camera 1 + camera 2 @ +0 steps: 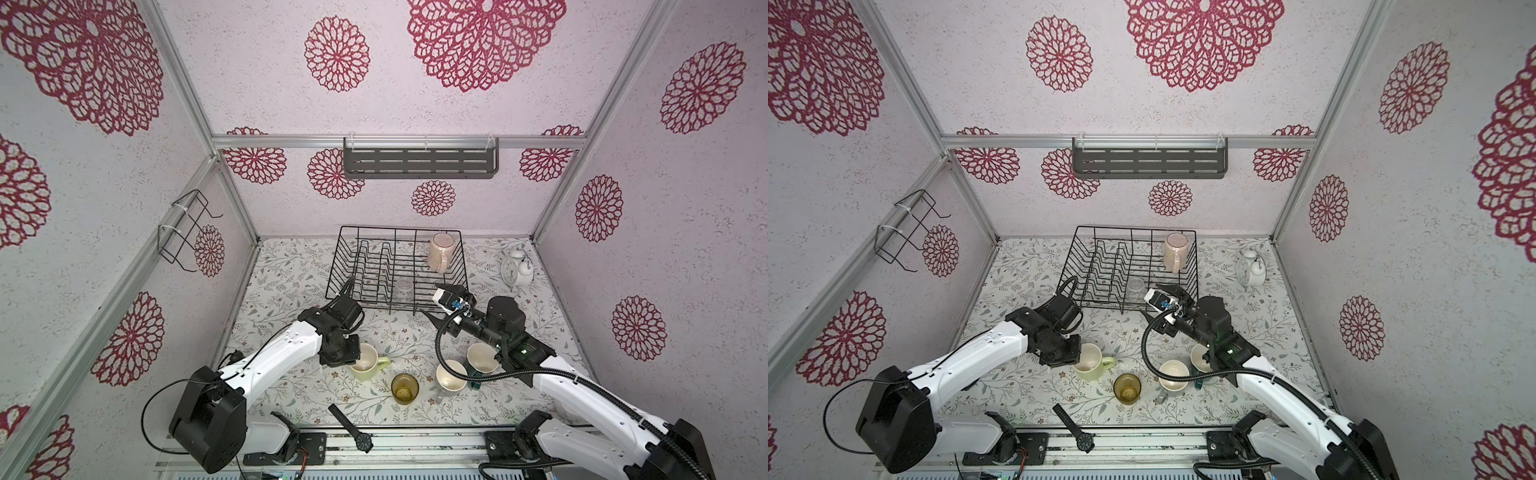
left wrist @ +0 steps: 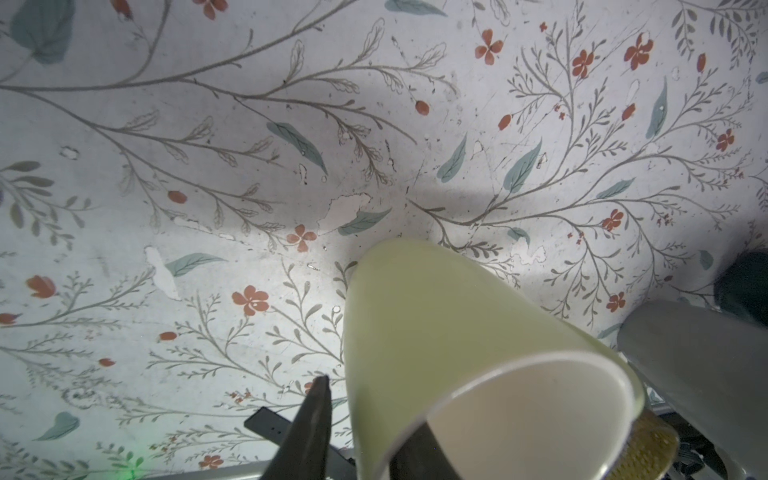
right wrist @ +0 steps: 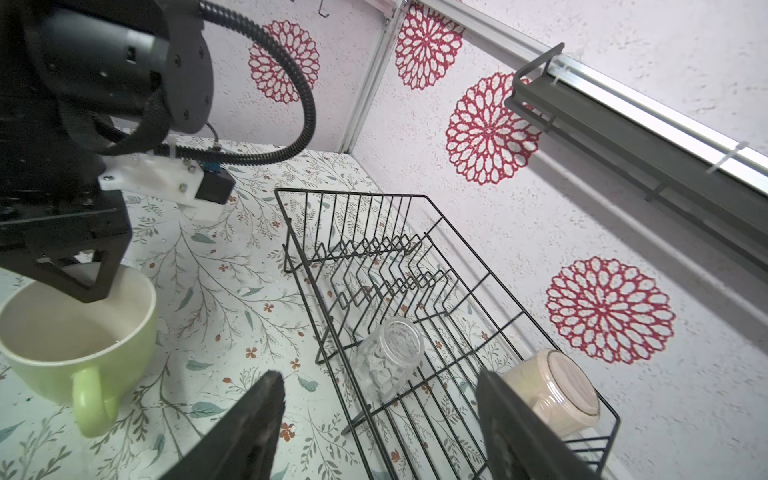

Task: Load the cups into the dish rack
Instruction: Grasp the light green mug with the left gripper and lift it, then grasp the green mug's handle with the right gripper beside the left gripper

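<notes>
My left gripper (image 2: 370, 405) is closing on the wall of the pale yellow-green mug (image 1: 365, 362) (image 1: 1088, 362) (image 2: 436, 332), one finger inside and one outside. The mug stands upright on the table at the front left. The black wire dish rack (image 1: 399, 227) (image 1: 1129, 227) (image 3: 353, 193) holds an upturned pink mug (image 1: 440, 251) (image 3: 552, 390) and a small clear glass (image 1: 403, 291) (image 3: 390, 357). My right gripper (image 1: 430, 298) (image 3: 378, 378) hangs open and empty at the rack's front right corner. An amber tumbler (image 1: 404, 387), a grey mug (image 1: 451, 374) and a dark teal mug (image 1: 482, 357) stand at the front.
A black wristwatch (image 1: 351, 428) lies at the table's front edge. A white alarm clock (image 1: 515, 268) stands at the back right. A small wire holder (image 1: 187, 232) hangs on the left wall and a slotted metal shelf (image 1: 419, 162) on the back wall.
</notes>
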Action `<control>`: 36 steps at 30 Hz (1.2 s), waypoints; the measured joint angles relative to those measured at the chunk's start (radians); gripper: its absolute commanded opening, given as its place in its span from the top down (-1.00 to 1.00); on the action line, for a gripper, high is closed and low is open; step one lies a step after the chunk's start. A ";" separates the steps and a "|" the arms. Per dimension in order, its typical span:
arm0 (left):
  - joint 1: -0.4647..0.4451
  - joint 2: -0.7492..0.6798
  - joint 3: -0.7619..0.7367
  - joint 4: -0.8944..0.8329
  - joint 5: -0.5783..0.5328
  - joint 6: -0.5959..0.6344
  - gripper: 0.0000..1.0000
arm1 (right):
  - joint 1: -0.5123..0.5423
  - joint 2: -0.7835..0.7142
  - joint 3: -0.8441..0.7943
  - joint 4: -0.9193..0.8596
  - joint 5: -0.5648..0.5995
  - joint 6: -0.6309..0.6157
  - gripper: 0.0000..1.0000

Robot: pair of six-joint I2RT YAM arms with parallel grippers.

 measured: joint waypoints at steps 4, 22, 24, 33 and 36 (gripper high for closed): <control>0.000 0.043 0.000 0.013 -0.002 0.005 0.71 | 0.000 0.036 0.038 -0.055 0.070 0.071 -0.97; 0.035 -0.179 0.063 0.055 -0.080 0.084 1.00 | -0.043 0.041 0.268 -0.279 0.088 0.696 -0.72; 0.047 -0.227 0.066 0.109 -0.108 0.120 1.00 | -0.047 0.065 0.324 -0.338 0.066 0.762 -0.71; 0.057 -0.406 -0.040 0.521 -0.254 0.406 1.00 | -0.047 0.125 0.320 -0.260 -0.258 1.166 -0.61; 0.058 -0.432 -0.114 0.688 -0.274 0.512 1.00 | -0.025 0.187 0.307 -0.219 -0.335 1.305 -0.62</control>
